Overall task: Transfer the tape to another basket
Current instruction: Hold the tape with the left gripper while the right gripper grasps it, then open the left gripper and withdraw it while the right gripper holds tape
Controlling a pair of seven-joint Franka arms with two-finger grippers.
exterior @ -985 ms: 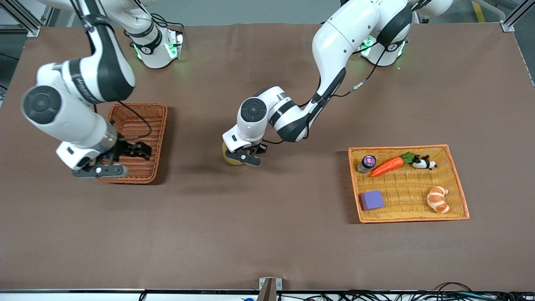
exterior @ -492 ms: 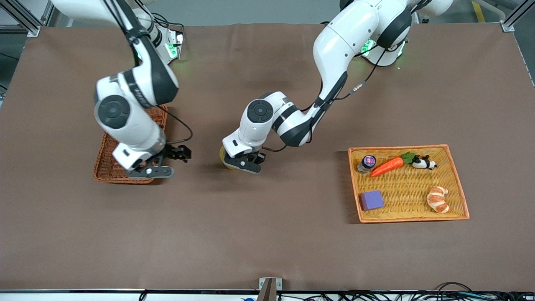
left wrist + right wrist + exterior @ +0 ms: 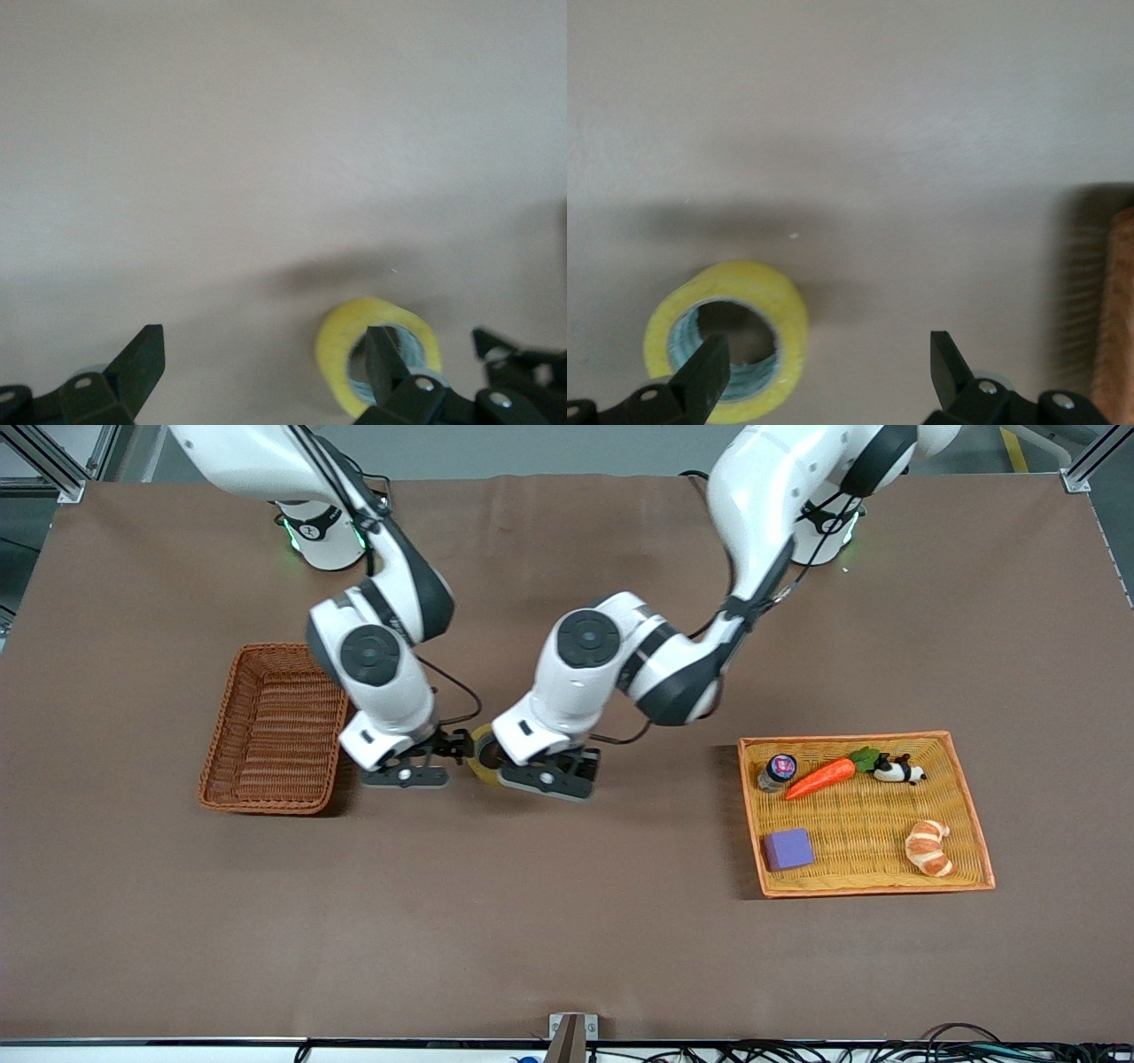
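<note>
Tape: yellowish roll (image 3: 483, 755) lying on the brown table (image 3: 567, 921) near its middle, between the two grippers, hole facing up; seen also in the left wrist view (image 3: 341, 354) and the right wrist view (image 3: 793, 314).
Left gripper (image 3: 547, 772): high over the table near the tape, fingers (image 3: 133, 372) spread apart.
Right gripper (image 3: 418, 762): well above the table near the tape, fingers (image 3: 704, 376) apart.
Basket: reddish-brown wicker basket (image 3: 232, 731), toward the right arm's end.
Tray: yellow tray (image 3: 970, 806), toward the left arm's end.
</note>
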